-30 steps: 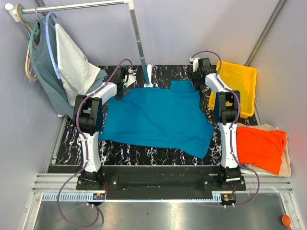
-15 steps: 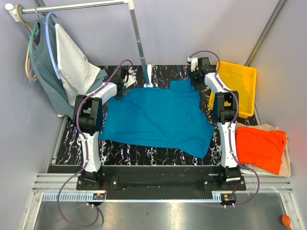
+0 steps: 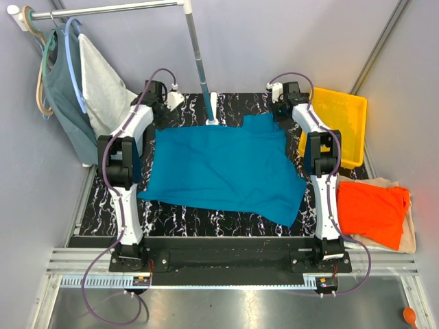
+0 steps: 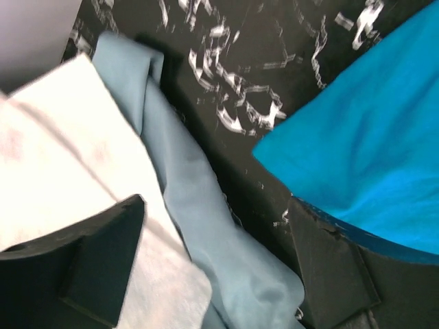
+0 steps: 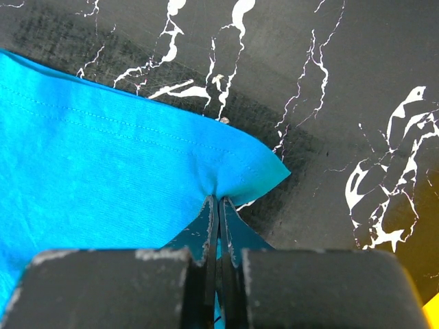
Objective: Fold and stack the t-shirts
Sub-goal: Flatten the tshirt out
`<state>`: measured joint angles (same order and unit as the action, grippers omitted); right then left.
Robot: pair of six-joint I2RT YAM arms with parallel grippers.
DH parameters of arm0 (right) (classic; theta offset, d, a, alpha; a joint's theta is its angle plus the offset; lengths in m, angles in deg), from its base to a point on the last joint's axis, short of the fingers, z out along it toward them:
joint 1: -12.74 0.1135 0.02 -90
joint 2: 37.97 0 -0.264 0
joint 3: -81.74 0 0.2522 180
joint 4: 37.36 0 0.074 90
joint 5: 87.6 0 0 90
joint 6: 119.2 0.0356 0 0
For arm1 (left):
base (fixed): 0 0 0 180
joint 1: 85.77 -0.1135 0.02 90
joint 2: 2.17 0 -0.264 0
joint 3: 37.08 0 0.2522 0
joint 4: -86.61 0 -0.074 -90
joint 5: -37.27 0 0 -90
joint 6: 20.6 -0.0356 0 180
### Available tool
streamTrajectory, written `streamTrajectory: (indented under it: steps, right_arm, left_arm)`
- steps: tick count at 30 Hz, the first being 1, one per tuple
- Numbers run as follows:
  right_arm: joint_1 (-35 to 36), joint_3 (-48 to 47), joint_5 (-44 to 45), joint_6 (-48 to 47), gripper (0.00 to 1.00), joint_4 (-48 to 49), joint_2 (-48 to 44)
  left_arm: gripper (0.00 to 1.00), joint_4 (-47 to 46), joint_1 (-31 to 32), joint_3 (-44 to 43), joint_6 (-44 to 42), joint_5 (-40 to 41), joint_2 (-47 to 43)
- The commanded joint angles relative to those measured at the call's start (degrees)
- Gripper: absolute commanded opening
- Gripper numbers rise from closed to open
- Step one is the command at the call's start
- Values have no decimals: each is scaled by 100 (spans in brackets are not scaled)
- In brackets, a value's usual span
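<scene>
A big teal-blue cloth t-shirt lay spread out on the black desk with white marble lines. The right gripper was at the shirt's far right corner. Its two fingers were squeezed tight together and pinched the edge of the blue cloth, which bunched up a little at the tips. The left gripper was over the far left of the desk. Its fingers stood wide apart with nothing held between them. Under it lay the hem of a grey-green top and a white cloth, and the blue shirt's corner was just beside it. A bright orange t-shirt lay on a cream one, off the desk's right side, near a yellow plastic bin.
</scene>
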<state>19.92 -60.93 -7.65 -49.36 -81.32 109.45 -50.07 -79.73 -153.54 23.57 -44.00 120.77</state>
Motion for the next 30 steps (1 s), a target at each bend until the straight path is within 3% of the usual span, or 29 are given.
streamTrajectory:
  steps: [1, 8, 25, 30]
  right_arm:
    - [-6, 251, -50, -102, 0, -312, -265]
    - [3, 690, -226, -84, 0, -303, -599]
    - [11, 1630, -349, -163, 0, -83, -1267]
    - [11, 1982, -305, -312, 0, -30, -1636]
  left_arm:
    - [87, 1363, -191, -1005, -119, -1478, 564]
    - [77, 2299, -323, -2130, -243, -2015, 1434]
    - [68, 2660, -420, -2764, -489, -1717, 2111]
    - [55, 2835, -446, -2914, -594, -1577, 2375]
